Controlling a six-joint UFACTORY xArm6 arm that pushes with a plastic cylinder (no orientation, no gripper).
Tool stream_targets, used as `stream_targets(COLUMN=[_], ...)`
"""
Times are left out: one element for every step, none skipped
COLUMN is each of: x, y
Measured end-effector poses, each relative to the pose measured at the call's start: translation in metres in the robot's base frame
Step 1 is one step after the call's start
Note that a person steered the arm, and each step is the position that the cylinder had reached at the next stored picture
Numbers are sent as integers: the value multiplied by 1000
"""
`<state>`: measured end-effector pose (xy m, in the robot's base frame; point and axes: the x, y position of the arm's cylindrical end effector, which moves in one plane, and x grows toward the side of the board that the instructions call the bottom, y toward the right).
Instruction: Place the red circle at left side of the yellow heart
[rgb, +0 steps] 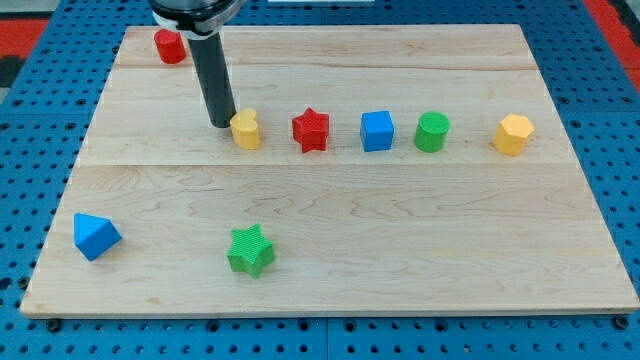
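The red circle (169, 46) stands near the board's top left corner. The yellow heart (245, 129) sits left of the board's centre, at the left end of a row of blocks. My tip (222, 124) rests on the board just left of the yellow heart, touching or nearly touching it. The red circle lies up and to the left of the tip, well apart from it. The dark rod rises from the tip toward the view's top.
To the right of the heart, in a row: a red star (311, 130), a blue cube (377, 131), a green cylinder (432, 132) and a yellow hexagon (513, 134). A blue triangle (95, 236) and a green star (250, 250) lie lower left on the wooden board (400, 240).
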<state>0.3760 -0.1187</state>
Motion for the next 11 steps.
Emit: stream_targets(x=[-2,-74,-109,-171,-183,-154,-149,-136,-85,-38,0], y=[-30,-83,16,17,-46,-79,-127,-132,-123,-99,-67])
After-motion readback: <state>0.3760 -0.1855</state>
